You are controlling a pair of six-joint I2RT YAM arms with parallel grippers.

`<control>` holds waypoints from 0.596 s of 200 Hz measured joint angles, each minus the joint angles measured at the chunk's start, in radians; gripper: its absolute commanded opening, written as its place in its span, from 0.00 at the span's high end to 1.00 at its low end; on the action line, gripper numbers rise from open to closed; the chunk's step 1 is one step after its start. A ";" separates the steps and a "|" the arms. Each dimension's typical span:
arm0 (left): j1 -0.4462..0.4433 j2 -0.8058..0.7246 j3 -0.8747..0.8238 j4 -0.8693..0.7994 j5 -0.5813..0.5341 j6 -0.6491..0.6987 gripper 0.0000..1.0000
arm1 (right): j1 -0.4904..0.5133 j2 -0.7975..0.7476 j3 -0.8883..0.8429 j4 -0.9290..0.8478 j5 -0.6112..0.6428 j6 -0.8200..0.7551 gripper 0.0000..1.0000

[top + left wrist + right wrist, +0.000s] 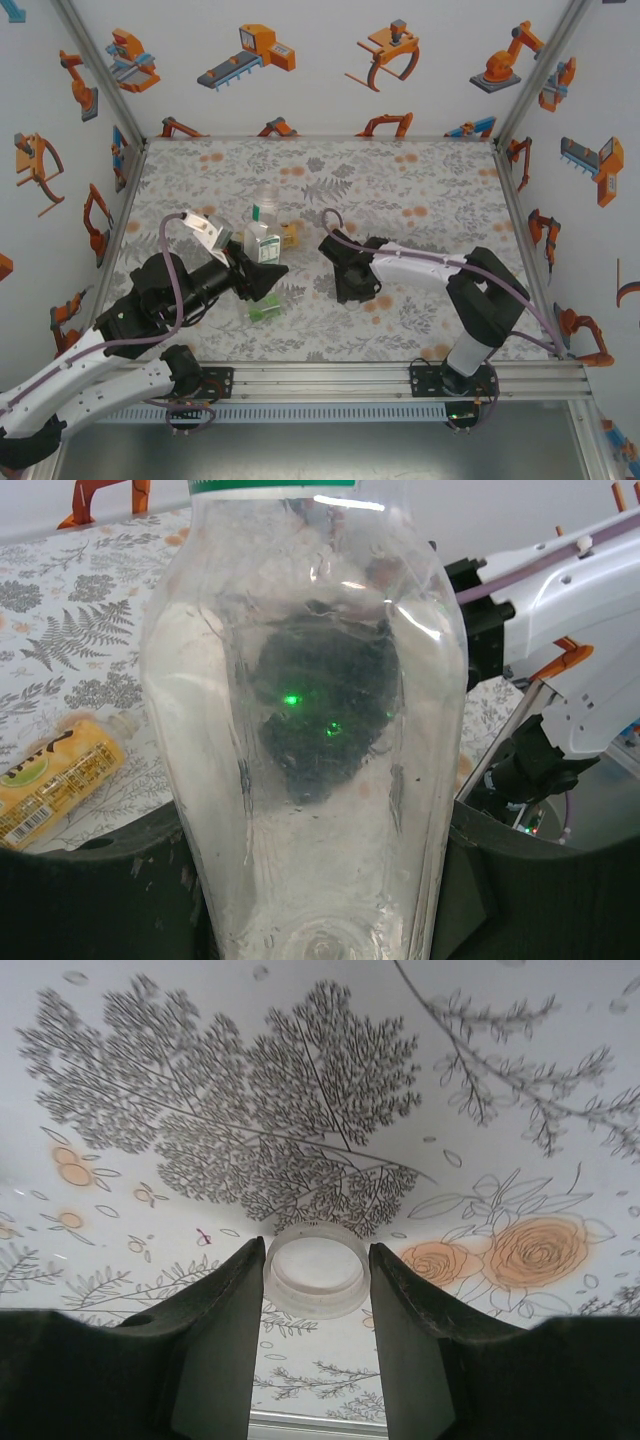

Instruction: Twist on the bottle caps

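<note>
Pale cap (316,1268) sits between the two fingers of the right gripper (317,1248). The pincer is narrow and closed on it, with a finger pressing on each side. The cap's open side faces the camera and nothing is inside it. It is low over the table (400,180), to the right of the labelled bottle (310,680) and apart from it.

The labelled bottle stands upright in the left gripper (310,825), which is closed around its lower body. Its wall is clear and the green label is near the top. It looks empty, because the dark gripper body with small green lights shows through the plastic.

The yellow bottle (55,775) lies on its side on the table, just beside the labelled bottle. A small green spot (266,312) is on the table on the near side of the labelled bottle. It is too small to tell whether it is a cap.

The table has a white cloth printed with grey ferns and orange flowers. The walls (320,70) around it are white with pictures of orange robot arms. A metal rail (330,380) runs along the near edge and carries both arm bases.
</note>
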State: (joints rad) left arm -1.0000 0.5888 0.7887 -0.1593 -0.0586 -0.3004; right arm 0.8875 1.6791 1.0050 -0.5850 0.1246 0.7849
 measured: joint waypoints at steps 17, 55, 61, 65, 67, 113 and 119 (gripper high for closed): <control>0.000 0.000 -0.001 0.008 0.000 -0.001 1.00 | 0.013 0.000 -0.016 0.009 0.004 0.021 0.59; 0.000 0.000 -0.013 0.015 -0.001 -0.004 1.00 | 0.016 0.000 -0.018 0.025 0.022 0.039 0.55; 0.000 0.000 -0.013 0.015 -0.001 -0.005 1.00 | 0.016 0.000 -0.018 0.026 0.023 0.041 0.54; 0.000 0.000 -0.013 0.015 -0.001 -0.005 1.00 | 0.016 0.000 -0.018 0.026 0.024 0.042 0.53; 0.000 0.000 -0.013 0.015 -0.001 -0.006 1.00 | 0.016 0.000 -0.018 0.026 0.024 0.043 0.53; 0.000 0.000 -0.013 0.018 -0.001 -0.011 1.00 | 0.016 0.000 -0.017 0.021 0.028 0.045 0.46; 0.000 0.000 -0.013 0.018 -0.001 -0.011 1.00 | 0.016 0.000 -0.017 0.019 0.029 0.045 0.46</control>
State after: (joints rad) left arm -1.0000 0.5888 0.7757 -0.1417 -0.0597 -0.3119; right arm 0.9031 1.6787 0.9882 -0.5663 0.1539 0.8303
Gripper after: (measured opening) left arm 0.555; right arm 0.531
